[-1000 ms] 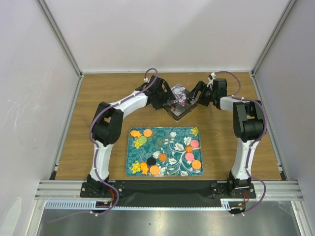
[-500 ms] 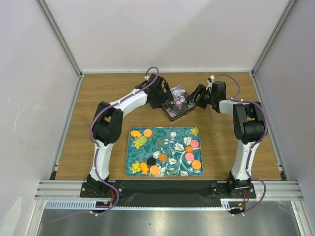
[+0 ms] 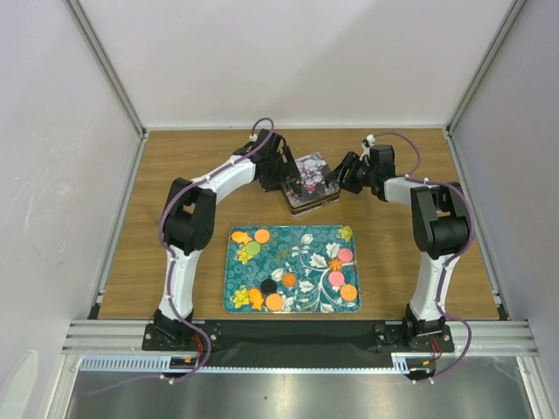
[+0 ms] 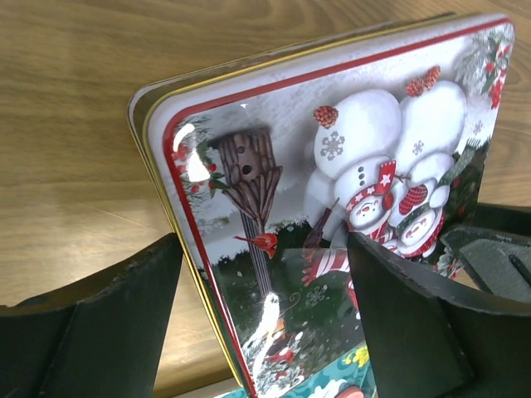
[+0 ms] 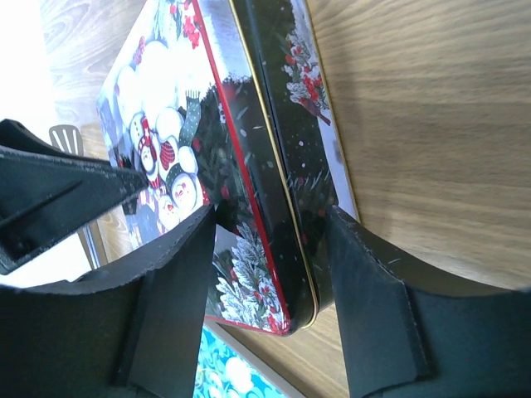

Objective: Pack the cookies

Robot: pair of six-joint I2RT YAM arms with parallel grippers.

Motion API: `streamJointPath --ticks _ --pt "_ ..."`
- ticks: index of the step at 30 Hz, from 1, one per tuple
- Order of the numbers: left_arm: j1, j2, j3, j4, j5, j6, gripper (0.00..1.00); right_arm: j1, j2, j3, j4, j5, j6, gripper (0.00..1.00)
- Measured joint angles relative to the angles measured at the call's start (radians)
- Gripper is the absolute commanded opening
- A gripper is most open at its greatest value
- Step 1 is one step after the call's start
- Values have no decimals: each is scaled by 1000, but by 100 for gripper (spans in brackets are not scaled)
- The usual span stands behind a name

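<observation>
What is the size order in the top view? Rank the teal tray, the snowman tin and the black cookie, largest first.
1. teal tray, by far the largest.
2. snowman tin, clearly smaller than the tray.
3. black cookie, tiny beside both.

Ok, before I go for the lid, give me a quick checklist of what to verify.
1. The snowman-printed rectangular metal tin is straddled by the left tool: ok.
2. Firm hold by the left tool: not ok, wood shows between one finger and the tin.
3. The right tool straddles the tin's edge: ok; its contact: cannot tell.
4. The lid removed: not ok, it is on.
5. The small round coloured cookies lie on the teal flowered tray: ok.
</observation>
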Motion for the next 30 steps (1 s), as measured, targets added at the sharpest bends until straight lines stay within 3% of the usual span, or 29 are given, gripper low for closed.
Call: streamJointPath --ticks 8,15,21,30 --pt "23 27 45 -30 -2 46 81 42 -10 -6 -3 45 14 62" --pt "62 113 221 -115 -59 167 85 155 -34 -23 -26 88 -5 66" --pt "76 159 318 -159 -83 262 86 232 -43 -24 -85 59 -20 79" --pt "69 164 329 -163 -85 324 86 180 -74 -24 -137 0 17 89"
